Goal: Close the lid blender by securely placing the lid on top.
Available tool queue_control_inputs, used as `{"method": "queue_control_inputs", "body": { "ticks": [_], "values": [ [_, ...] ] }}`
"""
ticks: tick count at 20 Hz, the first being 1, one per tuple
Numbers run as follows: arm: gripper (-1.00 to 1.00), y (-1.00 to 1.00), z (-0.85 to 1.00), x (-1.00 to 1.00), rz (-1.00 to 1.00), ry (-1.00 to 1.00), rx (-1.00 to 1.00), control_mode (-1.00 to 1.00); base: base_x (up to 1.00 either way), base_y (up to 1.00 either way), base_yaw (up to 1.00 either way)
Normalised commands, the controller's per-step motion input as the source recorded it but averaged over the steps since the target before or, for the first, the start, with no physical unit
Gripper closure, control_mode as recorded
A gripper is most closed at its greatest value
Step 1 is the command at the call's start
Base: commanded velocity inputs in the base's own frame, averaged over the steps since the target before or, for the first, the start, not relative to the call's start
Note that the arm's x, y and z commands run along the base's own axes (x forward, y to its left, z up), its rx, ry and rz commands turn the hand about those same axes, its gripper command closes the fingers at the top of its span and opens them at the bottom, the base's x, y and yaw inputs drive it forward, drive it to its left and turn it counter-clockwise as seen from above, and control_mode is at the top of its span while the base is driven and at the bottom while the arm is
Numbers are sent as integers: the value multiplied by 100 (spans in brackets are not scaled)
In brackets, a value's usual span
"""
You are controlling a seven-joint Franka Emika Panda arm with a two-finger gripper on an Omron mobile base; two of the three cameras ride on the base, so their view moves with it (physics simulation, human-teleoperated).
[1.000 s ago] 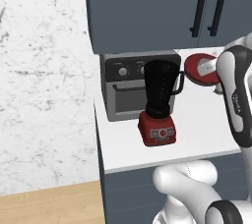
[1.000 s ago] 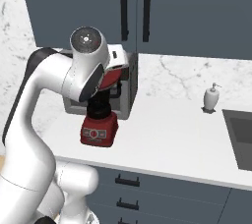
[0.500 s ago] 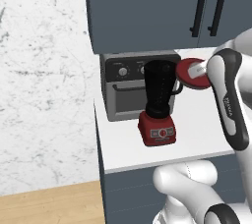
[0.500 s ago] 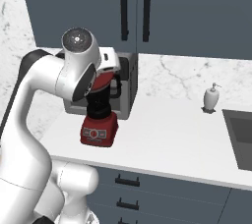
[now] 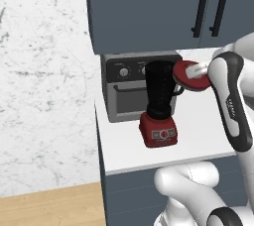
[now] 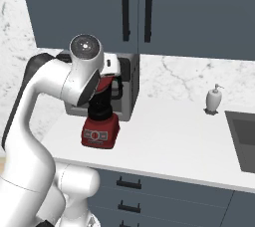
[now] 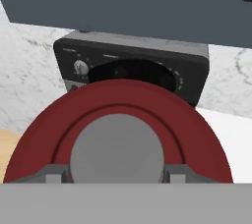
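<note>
The blender (image 5: pixel 159 102) is a dark tapered jar on a red base, standing on the white counter in front of a toaster oven. My gripper (image 5: pixel 197 71) is shut on the lid (image 5: pixel 184 75), a red disc held tilted beside the jar's upper right rim. In the hand view the lid (image 7: pixel 118 115) with its grey centre cap sits between my fingers (image 7: pixel 55 174), and the jar's dark mouth (image 7: pixel 133 70) shows just beyond it. From the right base view the blender (image 6: pixel 100 130) is half hidden by my arm, with a sliver of the lid (image 6: pixel 103 86) above it.
A grey toaster oven (image 5: pixel 123 87) stands right behind the blender. Dark upper cabinets (image 5: pixel 149 7) hang low overhead. A soap dispenser (image 6: pixel 213 99) and a sink (image 6: pixel 243 139) are far right. The counter's left end (image 5: pixel 99 136) drops off beside the marble wall.
My arm has carried the lid leftward, from well right of the jar to its upper right rim. The blender has not moved.
</note>
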Motion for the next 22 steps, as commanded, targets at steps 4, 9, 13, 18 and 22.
{"method": "queue_control_inputs", "body": {
  "ticks": [4, 9, 13, 18, 22],
  "values": [
    [100, 2, 29, 11, -3, 8, 4, -100, 0, 0, 0],
    [100, 0, 32, 7, -3, 12, 0, -100, 0, 0, 0],
    [100, 1, 13, 12, -2, 7, 0, -100, 0, 0, 0],
    [100, 5, 1, 12, 0, 1, 0, -100, 0, 0, 0],
    [100, 8, 0, 12, 0, 0, 0, -100, 0, 0, 0]
  ]
}}
